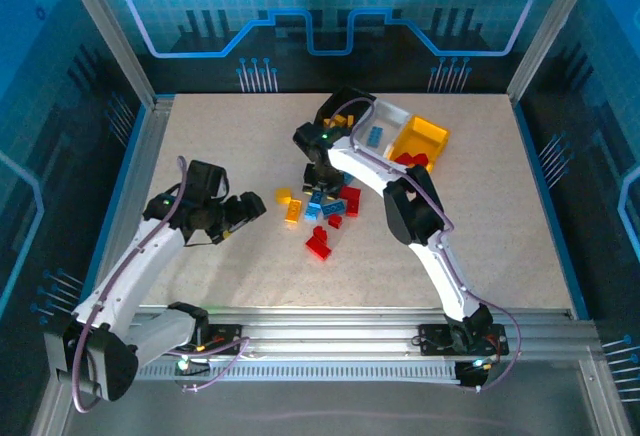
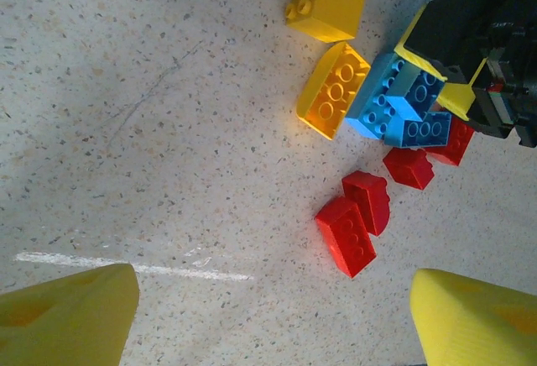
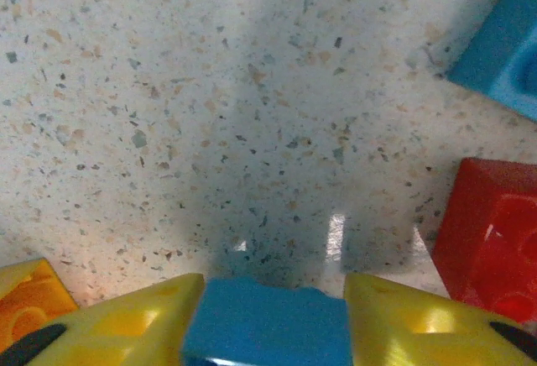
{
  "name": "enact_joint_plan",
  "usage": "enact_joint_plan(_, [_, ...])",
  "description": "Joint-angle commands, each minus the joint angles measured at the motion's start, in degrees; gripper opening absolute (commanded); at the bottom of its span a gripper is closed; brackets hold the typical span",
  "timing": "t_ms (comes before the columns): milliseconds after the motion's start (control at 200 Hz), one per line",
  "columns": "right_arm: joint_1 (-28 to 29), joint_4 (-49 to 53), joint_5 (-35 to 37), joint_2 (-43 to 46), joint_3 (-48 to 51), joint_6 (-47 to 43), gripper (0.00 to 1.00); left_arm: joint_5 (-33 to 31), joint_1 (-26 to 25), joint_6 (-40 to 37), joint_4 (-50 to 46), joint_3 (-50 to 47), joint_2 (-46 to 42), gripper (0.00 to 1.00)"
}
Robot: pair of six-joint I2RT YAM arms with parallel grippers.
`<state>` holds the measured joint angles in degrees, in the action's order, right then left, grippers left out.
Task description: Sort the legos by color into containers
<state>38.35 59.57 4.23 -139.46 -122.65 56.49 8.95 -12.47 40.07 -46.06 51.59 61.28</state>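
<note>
Loose legos (image 1: pixel 322 211) in red, blue and yellow-orange lie clustered mid-table. My right gripper (image 1: pixel 320 181) points down into the pile's far edge; in the right wrist view it (image 3: pixel 267 316) is closing on a blue brick (image 3: pixel 268 328) just above the tabletop. My left gripper (image 1: pixel 248 211) hovers left of the pile, open and empty (image 2: pixel 273 316). Ahead of it lie four red bricks (image 2: pixel 357 223), an orange brick (image 2: pixel 334 89), a yellow brick (image 2: pixel 325 1) and blue bricks (image 2: pixel 401 97). The black bin (image 1: pixel 352 99), white bin (image 1: pixel 392 114) and yellow bin (image 1: pixel 428 133) stand in a row at the back.
A red brick (image 3: pixel 495 240) and another blue brick (image 3: pixel 503 39) lie close to the right fingers, an orange one (image 3: pixel 25 299) at the left. The right arm's forearm (image 1: pixel 365 166) stretches over the pile's right side. Metal frame posts (image 1: pixel 110 31) edge the table.
</note>
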Motion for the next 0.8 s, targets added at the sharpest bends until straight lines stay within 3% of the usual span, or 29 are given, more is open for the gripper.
enact_joint_plan(0, [0.8, 2.1, 0.2, -1.1, -2.2, 0.8, 0.41, 0.5, 1.0, -1.8, -0.5, 0.0, 0.3, 0.85])
enact_joint_plan(125, [0.5, 2.7, 0.2, -0.4, -2.2, 0.4, 0.32, 1.2, 1.5, -2.3, 0.5, 0.8, 2.1, 0.85])
enact_joint_plan(255, [0.5, 2.9, 1.2, 2.3, -1.1, -0.5, 0.29, 2.0, 1.6, -2.2, 1.7, 1.9, 4.1, 0.85])
enact_joint_plan(560, [-2.2, 1.5, 0.8, 11.6, 4.0, -3.1, 0.28, 4.2, 1.6, -1.1, 4.7, 1.3, 6.6, 0.85])
enact_joint_plan(795, [-9.4, -0.2, 0.2, 15.7, 4.7, -6.8, 0.27, 7.4, 1.4, 1.5, 7.6, -0.2, 7.2, 0.85])
